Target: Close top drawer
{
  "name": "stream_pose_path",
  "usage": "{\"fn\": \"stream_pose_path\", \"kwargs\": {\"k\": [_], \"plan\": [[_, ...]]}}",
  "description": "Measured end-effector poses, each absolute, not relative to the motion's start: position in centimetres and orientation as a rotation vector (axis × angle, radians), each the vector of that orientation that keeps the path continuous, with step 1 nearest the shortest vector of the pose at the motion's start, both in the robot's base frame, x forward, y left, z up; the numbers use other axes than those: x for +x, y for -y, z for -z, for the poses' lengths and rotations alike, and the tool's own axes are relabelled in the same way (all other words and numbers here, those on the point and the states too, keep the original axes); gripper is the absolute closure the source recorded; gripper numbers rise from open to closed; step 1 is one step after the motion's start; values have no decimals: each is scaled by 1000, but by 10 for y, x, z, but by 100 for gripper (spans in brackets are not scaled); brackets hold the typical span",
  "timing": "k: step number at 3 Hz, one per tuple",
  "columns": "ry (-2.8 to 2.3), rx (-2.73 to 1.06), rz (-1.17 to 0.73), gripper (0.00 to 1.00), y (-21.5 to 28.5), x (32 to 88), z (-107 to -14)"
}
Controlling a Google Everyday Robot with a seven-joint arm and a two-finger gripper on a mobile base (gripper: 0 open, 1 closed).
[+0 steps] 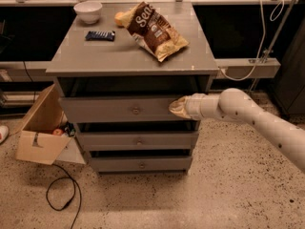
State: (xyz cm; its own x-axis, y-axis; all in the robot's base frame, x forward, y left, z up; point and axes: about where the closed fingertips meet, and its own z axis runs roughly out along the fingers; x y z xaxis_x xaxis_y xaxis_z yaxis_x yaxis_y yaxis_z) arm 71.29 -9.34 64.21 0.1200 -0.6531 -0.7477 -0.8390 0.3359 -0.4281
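Observation:
The top drawer [109,109] is a wide grey drawer with a small round metal knob [136,110] at its centre. Its front stands slightly out from the cabinet, with a dark gap above it. My gripper [174,108] reaches in from the right on a white arm [248,114] and presses against the right part of the drawer front. Two lower grey drawers [138,141] sit below it.
On the cabinet top [95,56] lie a white bowl [88,11], a dark candy bar [100,35] and a brown chip bag [155,30]. An open cardboard box [40,128] and a black cable [64,194] are on the speckled floor at left.

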Motion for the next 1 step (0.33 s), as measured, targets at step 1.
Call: {"fn": "stream_pose_path", "kwargs": {"k": [1], "plan": [[-1619,-1319,-219,100,116,679,-645]]}}
